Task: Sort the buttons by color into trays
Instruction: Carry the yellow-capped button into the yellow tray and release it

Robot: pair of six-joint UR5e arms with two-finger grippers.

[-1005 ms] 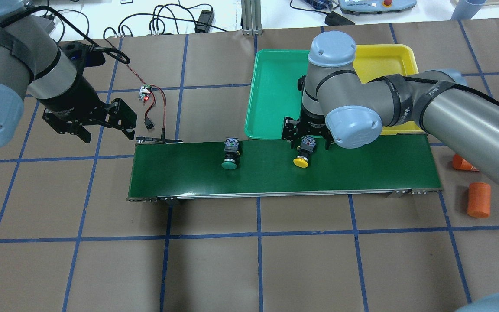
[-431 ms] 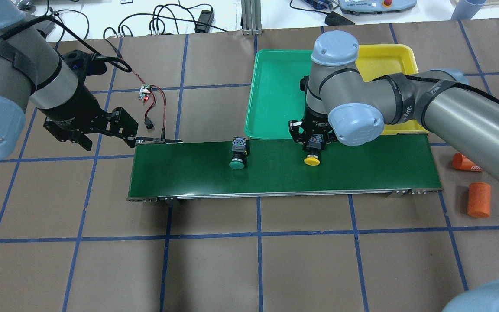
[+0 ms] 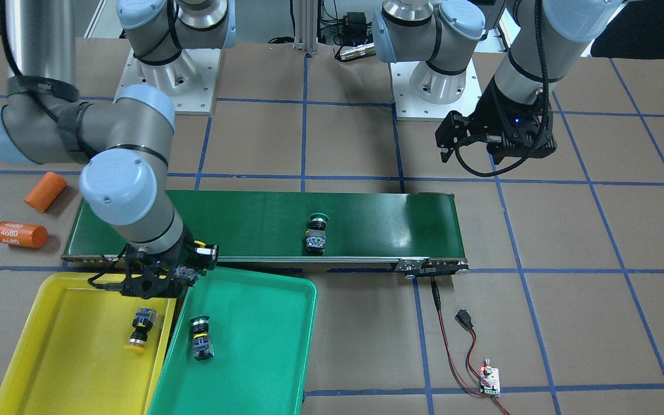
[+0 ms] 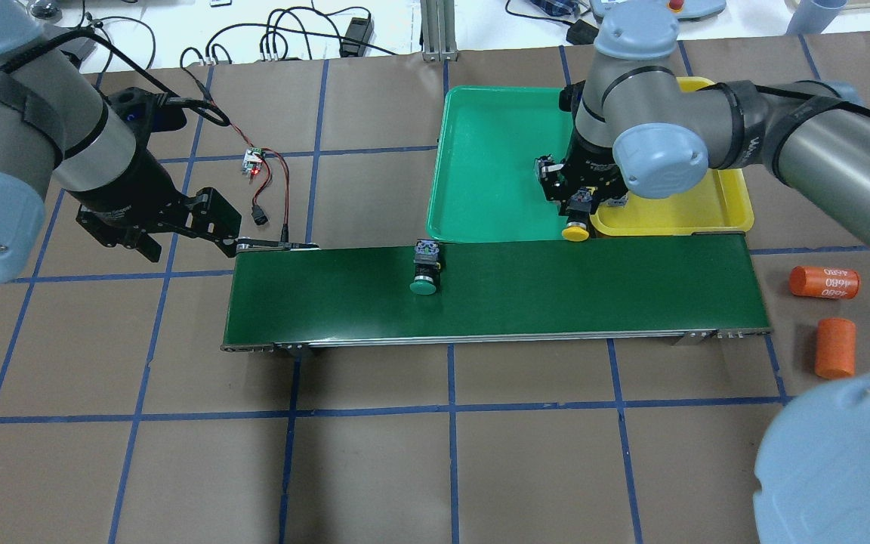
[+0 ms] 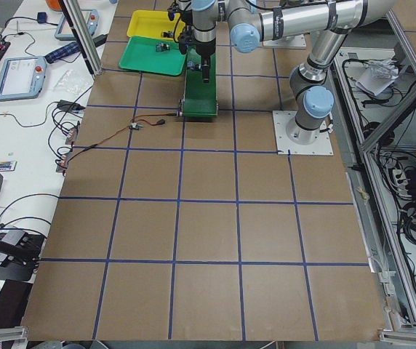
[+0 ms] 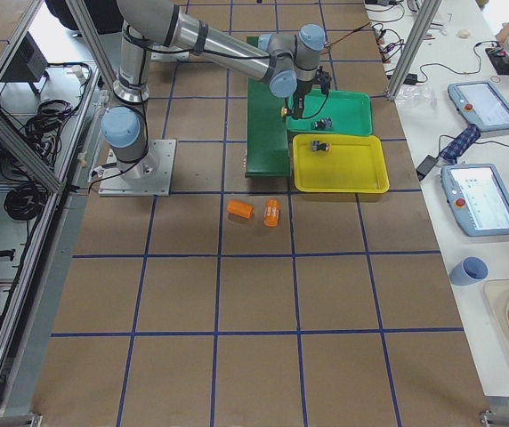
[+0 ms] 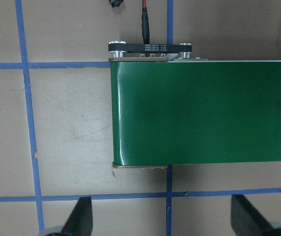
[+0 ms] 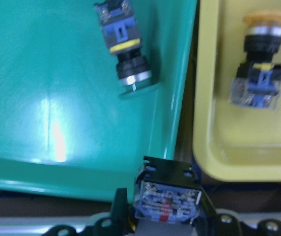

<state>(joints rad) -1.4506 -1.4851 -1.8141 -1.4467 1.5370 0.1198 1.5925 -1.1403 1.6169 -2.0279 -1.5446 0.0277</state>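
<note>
Jaws of the right gripper (image 4: 579, 208) clamp the yellow-capped button (image 4: 575, 232) over the seam between green tray (image 4: 480, 151) and yellow tray (image 4: 695, 213), its long axis crosswise to the conveyor belt (image 4: 556, 295), cap toward the robot. The left gripper (image 7: 161, 216) is spread wide.

The overhead view looks forward and down from behind the robot, fairly near the bench (image 4: 374, 468). It has the conveyor belt (image 4: 556, 295) across its middle, and the green tray (image 4: 480, 166) and yellow tray (image 4: 677, 221) towards the far edge. The front-facing view looks steeply down from that far edge back at the robot, so the trays sit nearest and the base plates (image 3: 407, 109) at the top. The two side views stand high and well back beyond either end of the bench, looking along it; both share belt and trays. The left wrist camera looks straight down, close, on one belt end. The right wrist camera, closest, looks down on the trays' adjoining rims.
</note>
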